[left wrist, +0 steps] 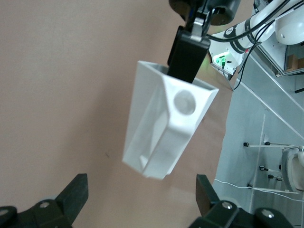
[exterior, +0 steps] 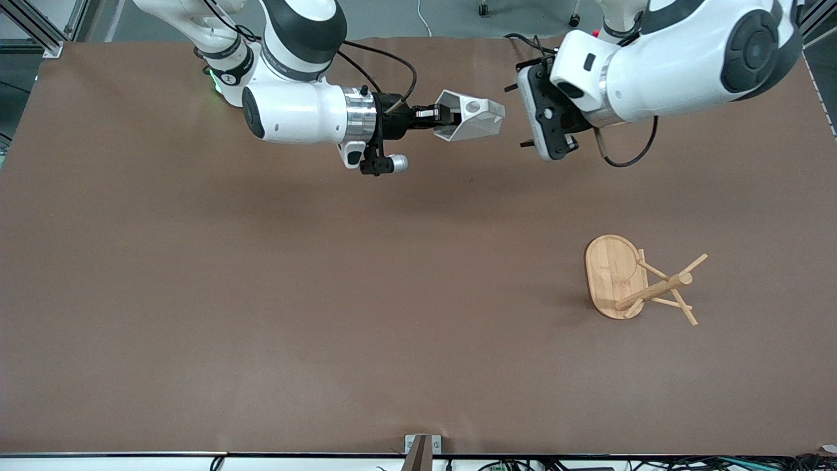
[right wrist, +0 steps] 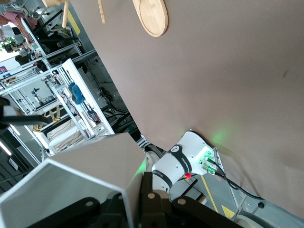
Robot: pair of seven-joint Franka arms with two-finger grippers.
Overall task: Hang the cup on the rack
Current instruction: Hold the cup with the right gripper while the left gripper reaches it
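The white faceted cup (exterior: 472, 116) is held on its side in the air over the part of the table nearest the robots' bases. My right gripper (exterior: 448, 116) is shut on its rim wall. The side wall with its round mark (left wrist: 185, 101) shows in the left wrist view, where the cup (left wrist: 161, 133) hangs from the right gripper's finger (left wrist: 188, 52). My left gripper (exterior: 520, 115) is open and empty, facing the cup's tapered end with a small gap; its fingers (left wrist: 76, 190) stand wide apart. The bamboo rack (exterior: 654, 288) stands on its oval base (exterior: 611, 268) toward the left arm's end, nearer the front camera.
The brown table top (exterior: 261, 294) stretches wide around the rack. The rack's base (right wrist: 153, 16) and pegs (right wrist: 101, 12) show in the right wrist view, with the cup (right wrist: 76, 185) close by the camera. A bracket (exterior: 422, 451) sits at the table's front edge.
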